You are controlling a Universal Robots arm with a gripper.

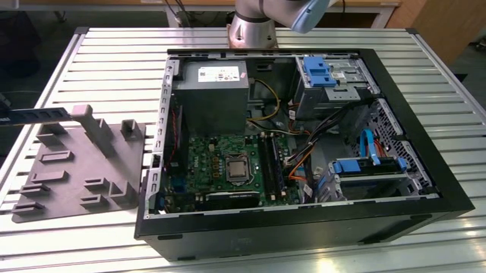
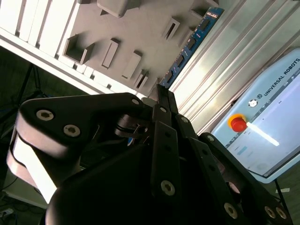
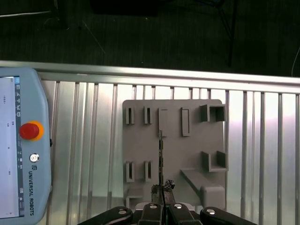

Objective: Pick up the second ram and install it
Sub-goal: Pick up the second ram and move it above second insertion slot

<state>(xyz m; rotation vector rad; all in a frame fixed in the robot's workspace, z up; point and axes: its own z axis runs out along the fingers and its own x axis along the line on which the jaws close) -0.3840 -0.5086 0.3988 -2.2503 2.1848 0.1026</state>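
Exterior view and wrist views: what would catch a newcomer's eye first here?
The open case lies in the middle of the exterior view, its green board bare. At the exterior view's left the ram hangs over the grey tray, pinched by the hand. A pendant with a red button lies beside the tray in both wrist views.

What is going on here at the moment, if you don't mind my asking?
The arm's gripper is shut on the ram and holds it over the grey tray, which sits at the exterior view's left of the open PC case. The ram has not yet reached the motherboard inside the case.
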